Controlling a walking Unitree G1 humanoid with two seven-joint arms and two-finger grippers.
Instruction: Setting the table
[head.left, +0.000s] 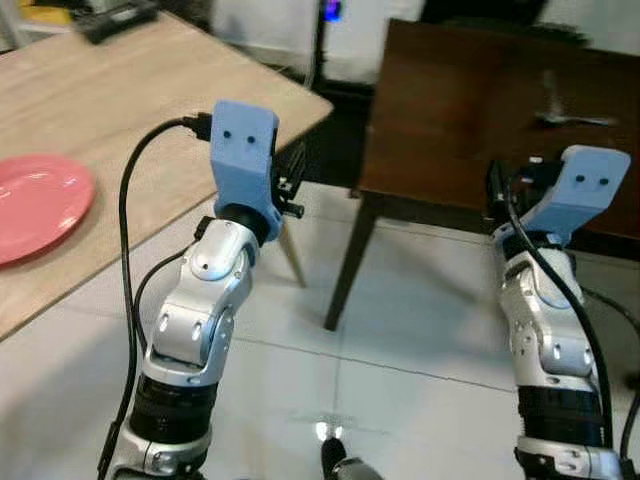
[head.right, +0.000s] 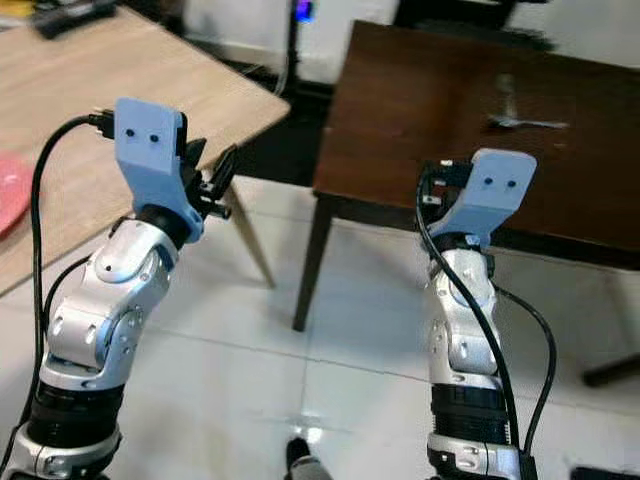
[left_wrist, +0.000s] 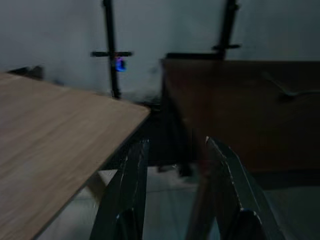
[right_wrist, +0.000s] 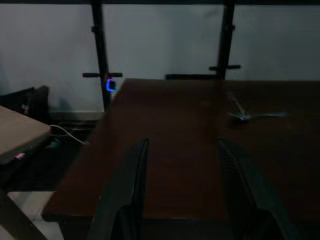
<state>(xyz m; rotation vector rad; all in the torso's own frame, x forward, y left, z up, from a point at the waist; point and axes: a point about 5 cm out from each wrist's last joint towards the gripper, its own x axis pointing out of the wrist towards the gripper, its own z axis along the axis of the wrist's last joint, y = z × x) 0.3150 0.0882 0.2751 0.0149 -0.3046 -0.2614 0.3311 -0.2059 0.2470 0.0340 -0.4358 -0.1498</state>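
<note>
Fork (right_wrist: 252, 116) on dark table (head.left: 450, 120): light, stiff, thin, likely slippery; pinch mid-handle. Left gripper (left_wrist: 182, 200), right gripper (right_wrist: 192, 200): fingers spread, empty.

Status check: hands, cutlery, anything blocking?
Left hand and right hand open, empty. Cutlery on dark table; pink plate on light table. Nothing blocking.

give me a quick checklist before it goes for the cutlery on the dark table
1. Cutlery lying free on the dark table: ok.
2. Right gripper open and empty: ok.
3. Right gripper pointed over the dark table: ok.
4. Left gripper open, empty, over the gap between tables: ok.
5. Pink plate in place on the light table: ok.
6. Cutlery within reach without stepping closer: cannot tell.
</note>
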